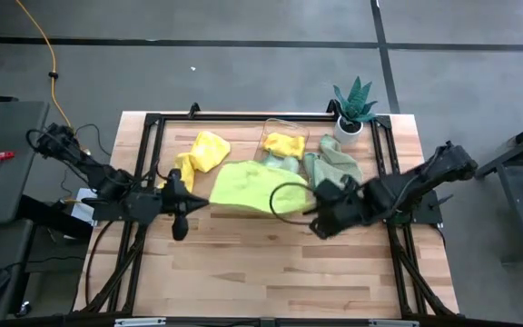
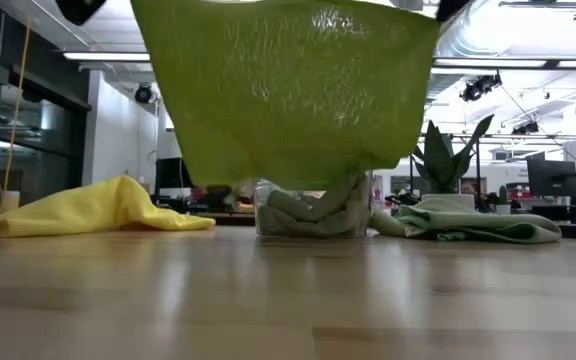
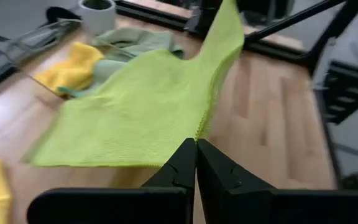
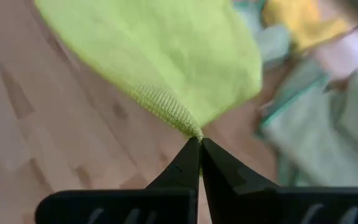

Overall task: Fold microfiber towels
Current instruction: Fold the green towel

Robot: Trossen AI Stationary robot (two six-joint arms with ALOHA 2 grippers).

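Tabletop contents, from left to right: a yellow towel is seen crumpled at the left. Next, the left pincer is closed on one corner of the lime green towel, which is held stretched in the air above the wood (its lower edge hangs clear in the low view). Behind it a clear bin holds more cloths. The right pincer is clamped on the opposite corner. A pale green towel lies beside a potted plant.
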